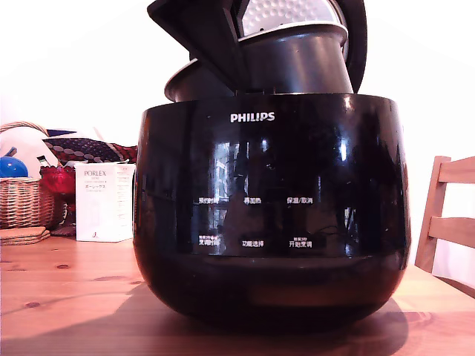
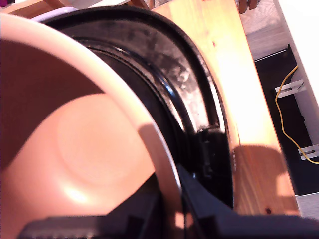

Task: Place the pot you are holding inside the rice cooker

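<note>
A: Where is the pot (image 1: 297, 63)?

B: Above the cooker (image 1: 271, 215), tilted; in the exterior view its dark wall rises over the cooker's rim, higher toward that view's right, with its low edge down behind the rim toward the left; the base is not seen, so I cannot tell whether it touches anything inside.

A: And the gripper (image 2: 172, 209)?

B: Clamped on the pot's rim; the wrist view shows 1 dark finger (image 2: 144, 211) inside the rim and 1 outside, with the pale rim pinched between them; in the exterior view the dark arm comes in from the top, slanting across the pot.

A: What does the wrist view show of the pot's inside?

B: A smooth pinkish lining with a faint round base and a bright glint; half of it lies in shadow.

A: The lid (image 1: 297, 15)?

B: Open, standing up behind the pot; its dimpled silver underside faces forward.

A: The surroundings?

B: The cooker sits on a wooden table (image 1: 67, 297); at the exterior view's left stand a wicker basket (image 1: 26, 196) and a white box (image 1: 102, 202), well apart from the cooker; a wooden chair (image 1: 445, 215) shows at the right.
</note>
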Controlling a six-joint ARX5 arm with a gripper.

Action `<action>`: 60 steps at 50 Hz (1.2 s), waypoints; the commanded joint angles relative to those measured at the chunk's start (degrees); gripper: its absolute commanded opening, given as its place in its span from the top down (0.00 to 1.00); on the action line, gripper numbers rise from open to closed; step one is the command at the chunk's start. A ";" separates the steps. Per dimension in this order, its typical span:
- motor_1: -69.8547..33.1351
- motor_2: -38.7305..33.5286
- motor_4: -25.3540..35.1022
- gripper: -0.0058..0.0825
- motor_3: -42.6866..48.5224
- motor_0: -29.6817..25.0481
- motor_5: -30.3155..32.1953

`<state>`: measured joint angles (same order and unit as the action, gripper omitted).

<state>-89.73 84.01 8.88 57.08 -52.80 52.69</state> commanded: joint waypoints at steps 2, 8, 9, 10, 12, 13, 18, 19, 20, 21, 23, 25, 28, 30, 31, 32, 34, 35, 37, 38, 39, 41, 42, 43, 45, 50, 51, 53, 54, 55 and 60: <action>0.04 0.79 1.20 0.86 0.39 -1.22 -0.44; 0.04 0.79 1.20 0.86 0.42 -1.22 -0.44; 0.04 0.79 1.20 0.86 0.42 -1.22 -0.44; 0.04 0.79 1.22 0.86 0.46 -1.22 -0.44; 0.04 0.79 1.22 0.86 0.52 -1.22 -0.83; 0.04 0.79 1.20 0.86 0.55 -1.22 -0.83; 0.04 0.79 1.01 0.87 1.22 -1.22 -0.81; 0.04 0.79 0.70 0.88 1.38 -1.22 -0.63; 0.04 0.79 0.44 0.90 1.53 -1.25 -0.63; 0.04 0.79 0.26 0.92 1.66 -1.25 -0.63; 0.04 0.79 -1.14 0.95 1.73 -1.40 0.07; 0.04 0.79 -2.43 0.96 1.62 -1.60 0.07; 0.04 0.79 -4.09 0.96 1.62 -1.95 1.14; 0.04 0.79 -4.94 0.96 1.60 -2.12 1.14; 0.04 0.79 -5.14 0.96 1.62 -2.16 1.14; 0.04 0.79 -5.66 0.96 1.62 -2.19 1.14; 0.04 0.79 -6.84 0.96 1.64 -2.34 7.39; 0.04 0.79 -7.56 0.96 1.64 -2.45 7.39; 0.04 0.79 -8.83 0.96 1.62 -2.71 10.80; 0.04 0.79 -9.18 0.96 1.62 -2.84 10.80; 0.04 0.79 -9.57 0.96 1.66 -2.93 10.80; 0.04 0.79 -9.97 0.96 1.66 -3.15 12.81; 0.04 0.79 -10.21 0.96 1.66 -3.23 12.81; 0.04 0.79 -10.45 0.96 1.64 -3.28 14.27; 0.04 0.81 -10.91 0.96 1.75 -3.26 14.27; 0.04 1.14 -12.13 0.96 2.49 -3.26 15.72; 0.04 1.27 -12.26 0.96 2.64 -3.26 15.72; 0.04 1.62 -12.37 0.96 2.99 -3.26 15.72; 0.04 1.81 -12.39 0.96 3.21 -3.26 15.72; 0.04 2.14 -12.39 0.96 3.45 -3.26 16.61; 0.04 4.37 -12.33 0.96 5.18 -3.26 16.59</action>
<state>-90.08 85.65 -3.49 61.41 -55.72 69.08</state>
